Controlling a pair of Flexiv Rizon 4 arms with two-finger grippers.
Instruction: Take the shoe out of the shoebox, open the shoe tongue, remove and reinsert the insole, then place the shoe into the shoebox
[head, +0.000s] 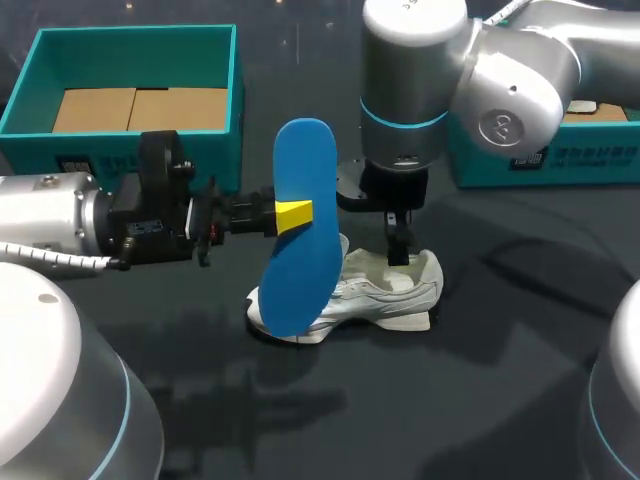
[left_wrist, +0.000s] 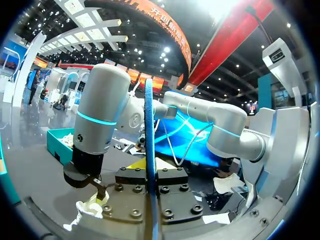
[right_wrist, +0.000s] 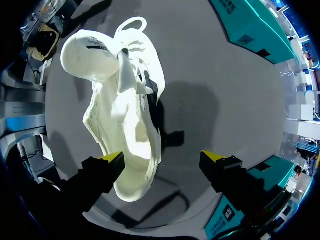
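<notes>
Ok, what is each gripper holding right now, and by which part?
Left gripper grips the blue insole near its mid-length, one finger on each face, insole standing upright. Right gripper is open above the white shoe and holds nothing.

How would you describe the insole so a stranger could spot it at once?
Start at the dark table's middle, where a white shoe sits. Right by it, the left pincer holds the insole upright: the only bright blue, flat, foot-shaped thing there.
</notes>
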